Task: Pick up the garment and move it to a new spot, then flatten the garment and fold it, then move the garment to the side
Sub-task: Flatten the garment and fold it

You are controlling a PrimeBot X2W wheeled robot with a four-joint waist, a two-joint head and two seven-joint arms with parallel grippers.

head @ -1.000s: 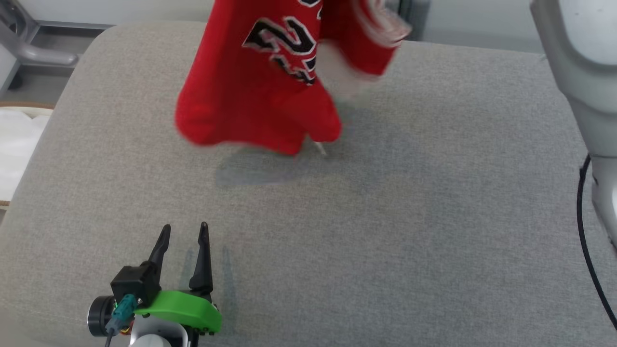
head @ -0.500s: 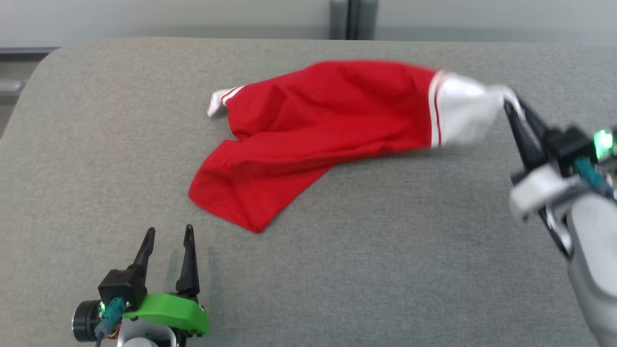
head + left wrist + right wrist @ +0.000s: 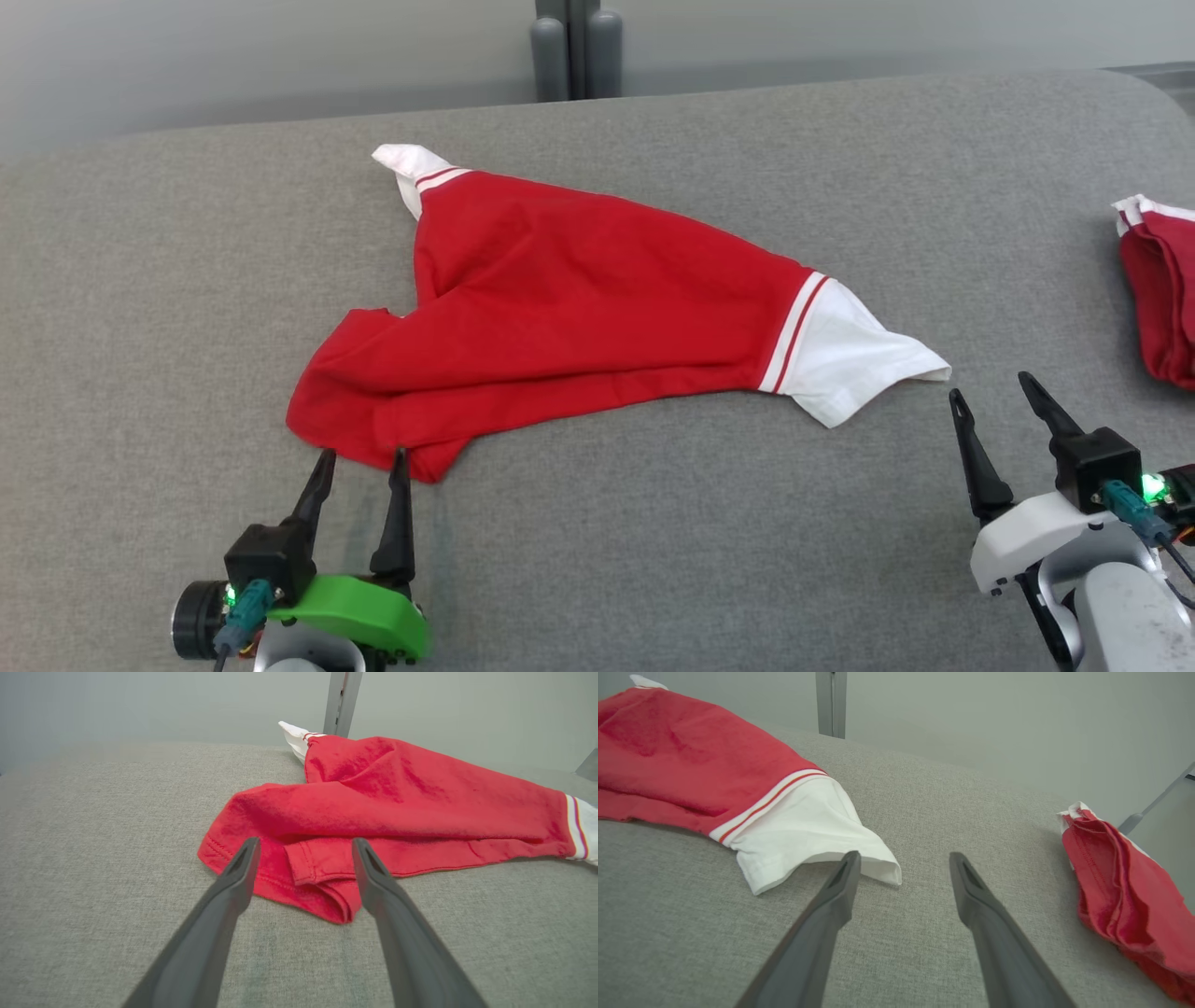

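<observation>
The garment [image 3: 579, 308], a red shirt with white sleeves, lies crumpled on the grey padded table [image 3: 653, 541]. One white sleeve [image 3: 845, 364] points to the right and the other [image 3: 408, 168] to the far left. My left gripper [image 3: 359, 457] is open, its fingertips at the garment's near red hem [image 3: 303, 877]. My right gripper [image 3: 990, 387] is open and holds nothing, just right of the white sleeve end [image 3: 808, 840]. In the right wrist view, my right gripper [image 3: 903, 858] has its left fingertip beside the cuff.
A second red garment [image 3: 1158, 289] lies bunched at the table's right edge, also in the right wrist view as a red heap [image 3: 1125, 896]. A grey post [image 3: 574, 47] stands behind the table's far edge. Bare grey padding stretches along the near side.
The garment went from hanging in the air to lying on the table. My right gripper opened and let go of the white sleeve. The head camera shifted.
</observation>
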